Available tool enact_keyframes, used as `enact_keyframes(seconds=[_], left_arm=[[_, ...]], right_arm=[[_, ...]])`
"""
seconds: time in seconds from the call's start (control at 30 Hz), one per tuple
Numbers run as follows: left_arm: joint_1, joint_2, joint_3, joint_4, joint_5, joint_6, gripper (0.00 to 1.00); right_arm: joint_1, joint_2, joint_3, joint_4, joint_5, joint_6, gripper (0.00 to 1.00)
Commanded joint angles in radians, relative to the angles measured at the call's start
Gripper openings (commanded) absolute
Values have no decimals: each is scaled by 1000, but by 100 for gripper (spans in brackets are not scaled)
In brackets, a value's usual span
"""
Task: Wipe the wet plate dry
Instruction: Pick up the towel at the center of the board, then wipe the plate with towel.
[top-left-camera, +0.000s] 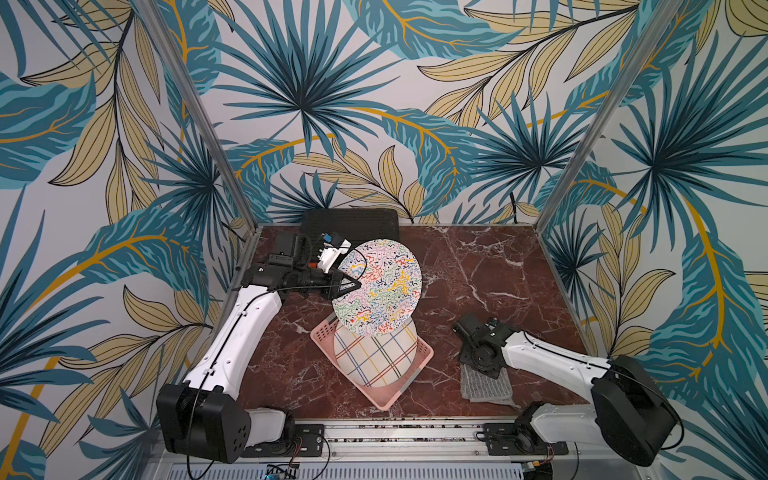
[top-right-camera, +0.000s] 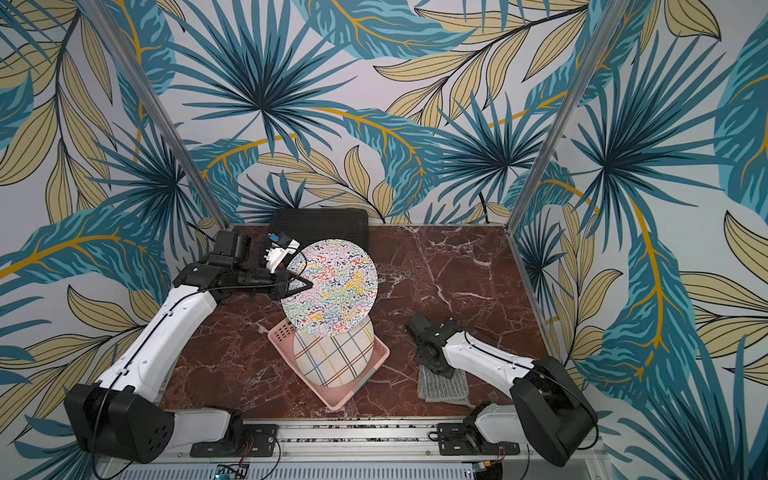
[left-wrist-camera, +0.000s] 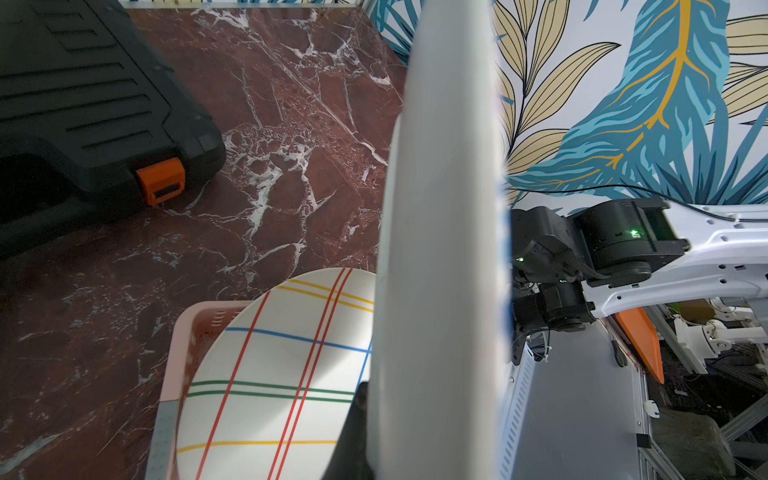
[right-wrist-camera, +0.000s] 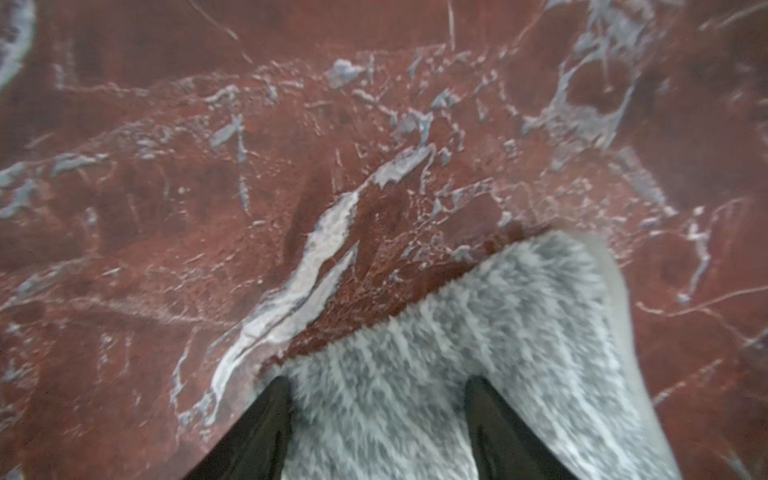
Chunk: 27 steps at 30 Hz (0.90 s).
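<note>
The plate (top-left-camera: 378, 286) (top-right-camera: 330, 286), round with coloured squiggles, hangs tilted on edge above the table's middle. My left gripper (top-left-camera: 353, 286) (top-right-camera: 305, 284) is shut on its left rim. In the left wrist view the plate (left-wrist-camera: 440, 249) shows edge-on as a pale band, with one dark finger (left-wrist-camera: 351, 436) against it and the other hidden behind. A grey fluffy cloth (top-left-camera: 486, 384) (top-right-camera: 442, 384) (right-wrist-camera: 478, 332) lies flat at the front right. My right gripper (top-left-camera: 478, 357) (right-wrist-camera: 376, 382) points down onto it, open, both fingertips resting on the cloth.
A pink basket (top-left-camera: 386, 401) (left-wrist-camera: 183, 332) sits under the held plate with a plaid-lined plate (top-left-camera: 374, 353) (left-wrist-camera: 270, 374) leaning in it. A black case (top-left-camera: 349, 220) (left-wrist-camera: 83, 104) stands at the back edge. Metal posts and patterned walls close in the sides.
</note>
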Motion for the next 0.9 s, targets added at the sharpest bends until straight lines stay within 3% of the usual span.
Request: enact_keyframes(seconds=[0.0,0.07,0.13,0.2,0.27,0.4,0.53,0.63,0.87], left_arm=[[5,-35,-12,59,48,-9,0],[5,-38,-19,66,47,-13,0],[4,-39,-26,75,47,-20,0],[4,-42,-32,85,47,-26,0],[5,-44,-36,93,47,-33,0],[5,-44,-51,110,47,-45,0],[3,-43,-57,115,51,-46,0],[3,-40,-61,120,58,-47,0],[-2,-27,-58,119,70,-42,0]], right_arm=[[5,10,-53,88,-14,36,58],[4,-16,-69,93,-4,41,44],[5,-68,-73,79,19,38,20],[4,-139,-65,60,43,11,7],[4,-218,-39,49,59,-49,0],[6,-375,89,24,42,-247,0],[20,-424,247,107,-127,-439,0],[83,-352,418,135,-193,-518,0],[274,-12,842,159,-158,-645,0]])
